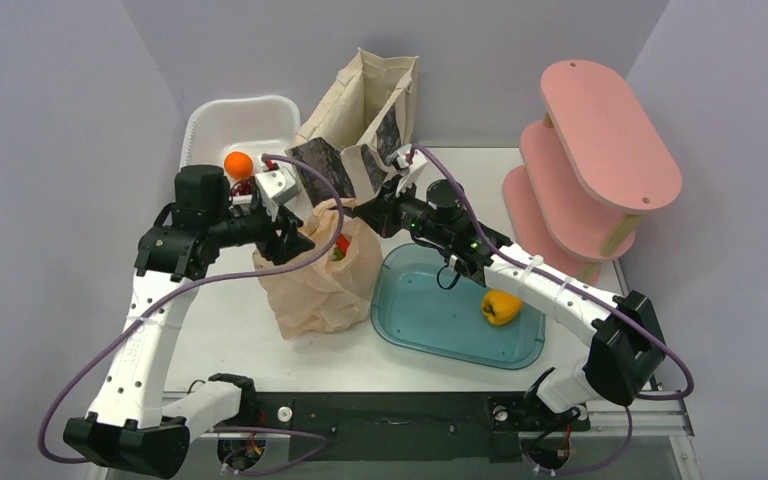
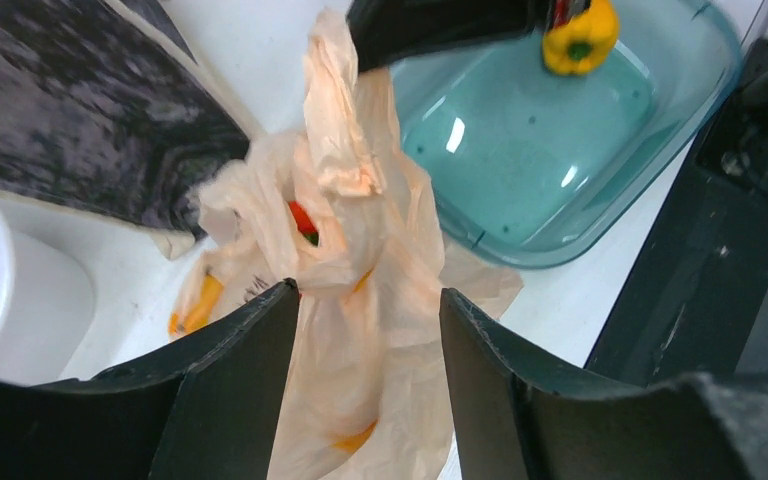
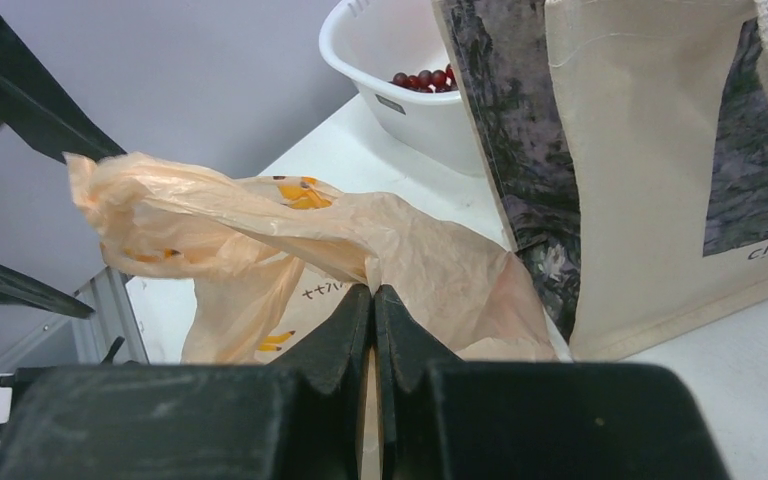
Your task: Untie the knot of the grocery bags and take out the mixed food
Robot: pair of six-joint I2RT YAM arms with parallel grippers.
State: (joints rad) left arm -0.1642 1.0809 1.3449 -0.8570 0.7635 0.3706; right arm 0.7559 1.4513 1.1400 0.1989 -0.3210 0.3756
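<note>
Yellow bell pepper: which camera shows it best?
Top external: the yellow bell pepper shows clearly, lying in the teal tray. The left wrist view catches it at its top edge, partly behind the right gripper that pinches the plastic bag. The right wrist view misses it.

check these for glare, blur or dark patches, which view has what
top external: even soft light, sharp throughout. left wrist: white glare patches on the teal tray; the near fingers of the left gripper are dark and slightly soft. right wrist: the plastic bag is crisp, the white basket is bright and close to washed out, and the right gripper is almost black against the lens.
</note>
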